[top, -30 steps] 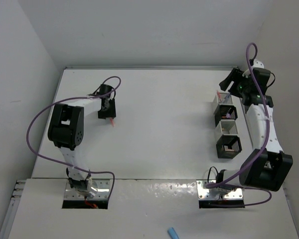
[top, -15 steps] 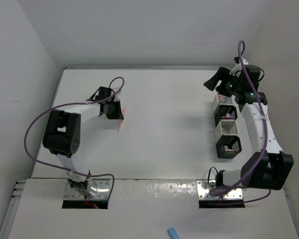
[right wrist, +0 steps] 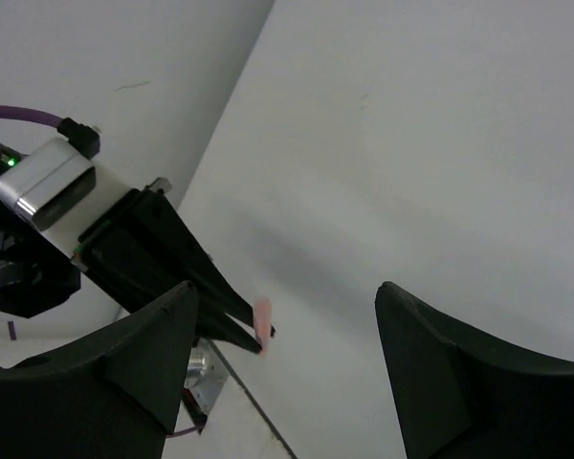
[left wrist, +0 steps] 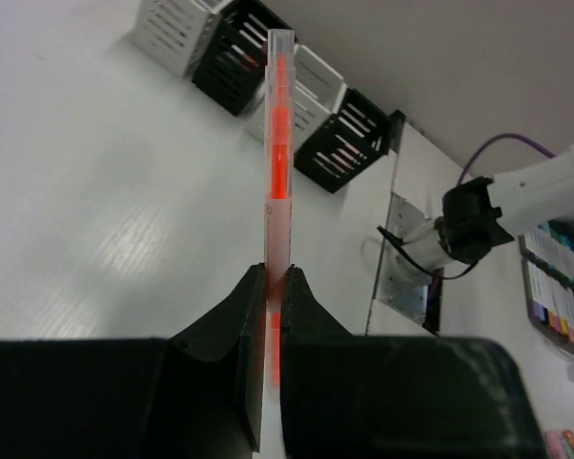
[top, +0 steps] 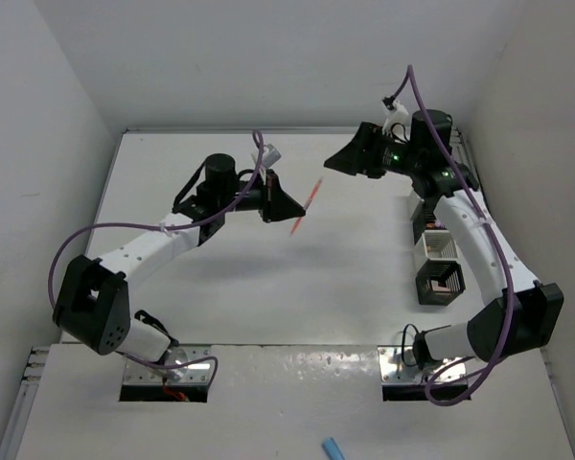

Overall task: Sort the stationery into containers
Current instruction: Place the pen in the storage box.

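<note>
My left gripper (top: 286,203) is shut on a thin orange pen (top: 307,207) and holds it in the air over the middle of the table, the pen pointing right. In the left wrist view the pen (left wrist: 278,143) sticks straight out from between the closed fingertips of the gripper (left wrist: 276,277). My right gripper (top: 340,161) is open and empty, facing the pen from the right, a short gap away. In the right wrist view the pen's tip (right wrist: 262,317) shows between the spread fingers (right wrist: 105,373). The mesh containers (left wrist: 237,62) stand in a row at the right; a white one (top: 439,247) and a black one (top: 440,281) show beside the right arm.
A small blue item (top: 333,448) lies on the near ledge in front of the arm bases. Walls close the table at the back and on both sides. The right arm's base (left wrist: 469,225) stands near the last black container (left wrist: 349,139).
My left arm has carried the orange pen from the far left of the table up and right to the middle. My right arm has swung left from the containers toward it.
</note>
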{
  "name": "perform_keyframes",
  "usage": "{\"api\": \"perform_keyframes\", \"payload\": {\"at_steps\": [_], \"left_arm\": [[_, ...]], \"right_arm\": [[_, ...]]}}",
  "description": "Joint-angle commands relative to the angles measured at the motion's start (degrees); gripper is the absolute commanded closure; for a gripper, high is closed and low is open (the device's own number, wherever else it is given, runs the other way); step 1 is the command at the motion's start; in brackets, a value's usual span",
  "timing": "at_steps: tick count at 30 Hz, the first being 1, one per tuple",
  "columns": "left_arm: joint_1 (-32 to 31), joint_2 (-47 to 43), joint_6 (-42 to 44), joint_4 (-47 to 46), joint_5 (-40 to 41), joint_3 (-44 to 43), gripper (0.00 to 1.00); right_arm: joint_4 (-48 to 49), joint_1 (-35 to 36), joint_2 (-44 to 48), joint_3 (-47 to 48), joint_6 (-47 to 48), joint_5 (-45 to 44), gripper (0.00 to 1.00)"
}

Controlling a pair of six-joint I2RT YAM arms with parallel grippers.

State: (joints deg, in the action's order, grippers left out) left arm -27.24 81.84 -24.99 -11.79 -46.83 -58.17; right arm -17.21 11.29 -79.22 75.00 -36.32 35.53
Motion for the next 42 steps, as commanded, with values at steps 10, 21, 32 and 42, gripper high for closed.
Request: {"api": "perform_keyframes", "payload": {"at_steps": [10,21,32,42], "left_arm": [[-4.48,-0.11,-1.46,-2.62,-3.71,-5.81,1.0],[-4.75,0.68,-1.72,-2.1,-2.83,-6.86,1.0],[0.17,0.86,7.23,17.83,11.57,-12.49,0.0],[5.97,-0.2,15.41,24.79,19.48,-11.0,0.0]], "right_arm": [[2.54,6.02,-1.46,1.38,-0.34,2.26,0.27],[2.36,7.7,-0.41,-0.91,-0.25,2.0,0.73],[-2.3,-5.73,2.31,0.41,11.49,-7.38,1.0],[-0.98,-26.31,-6.11,6.64,28.67,-25.32,1.0]]}}
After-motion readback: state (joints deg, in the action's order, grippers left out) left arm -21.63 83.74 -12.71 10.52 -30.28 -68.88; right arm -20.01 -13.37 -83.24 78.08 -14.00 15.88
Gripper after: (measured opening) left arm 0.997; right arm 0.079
